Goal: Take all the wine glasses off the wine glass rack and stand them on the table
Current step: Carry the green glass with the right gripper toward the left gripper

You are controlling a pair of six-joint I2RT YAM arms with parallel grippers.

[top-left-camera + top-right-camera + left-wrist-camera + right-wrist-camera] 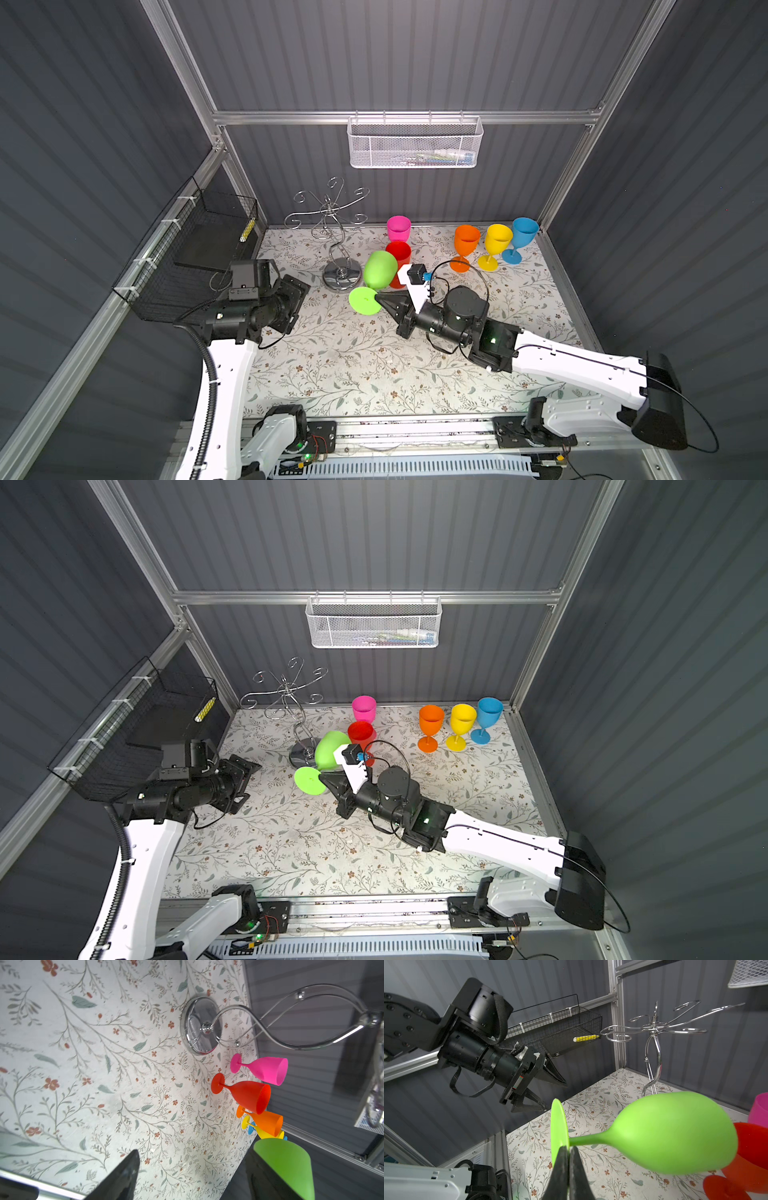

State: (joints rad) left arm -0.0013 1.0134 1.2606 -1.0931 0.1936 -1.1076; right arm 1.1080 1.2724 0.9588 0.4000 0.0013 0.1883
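While clear of the wine glass rack (343, 277), green wine glass (380, 269), foot between clamped right jaws; left jaws wide.

Floral table (353, 374) is showing white ground, grey-green leaf sprigs, rust flowers; green wine glass (379, 269) is reading lime; pink wine glass (399, 227), red wine glass (400, 250), orange wine glass (466, 241), yellow wine glass (498, 239) and blue wine glass (524, 232) are reading plain; wine glass rack (341, 277) is gleaming chrome.

Robotics lab cell: aluminium frame (407, 117), grey ribbed panels (374, 54), left arm (226, 374) and right arm (582, 368) at the tabletop's (353, 374) near edge.
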